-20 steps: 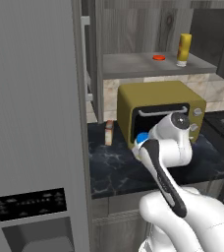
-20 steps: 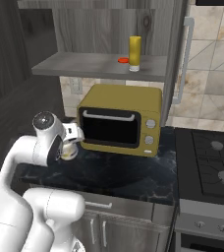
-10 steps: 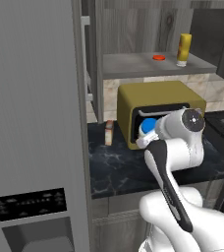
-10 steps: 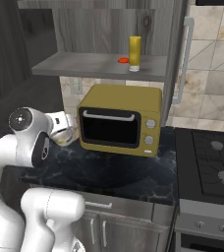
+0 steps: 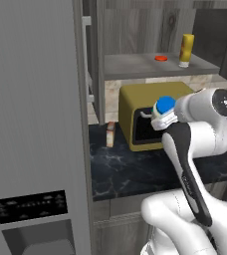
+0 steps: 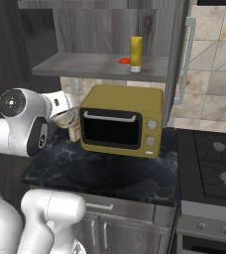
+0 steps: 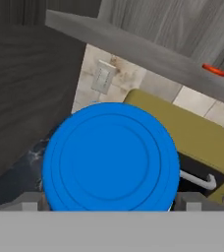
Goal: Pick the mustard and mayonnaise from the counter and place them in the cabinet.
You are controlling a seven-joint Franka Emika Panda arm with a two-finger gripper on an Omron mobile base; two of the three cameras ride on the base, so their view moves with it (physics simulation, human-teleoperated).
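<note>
Mayonnaise [image 7: 110, 156] sits clamped in the gripper [image 5: 161, 118], its blue lid facing the hand camera, lifted clear of the counter [image 5: 135, 169] and held in front of the upper left corner of the toaster oven [image 6: 122, 126]. The jaws close on the jar's sides; the fingertips themselves show on both sides of the lid in the hand view. Past the oven's left side, a small tan box [image 5: 110, 134] stands on the counter out from the wall. Above the oven runs the cabinet [image 6: 100, 65] shelf, where the mustard [image 6: 136, 53] already stands upright, with a red-orange disc [image 6: 124, 61] just beside it.

Judging from this, the jar has to rise past the shelf's front edge, which lies above and beyond it. Lifting too close could catch the lid or hand on that edge and twist the jar in the grip. Setting it down near the oven's centre line risks knocking the slim bottle over.
</note>
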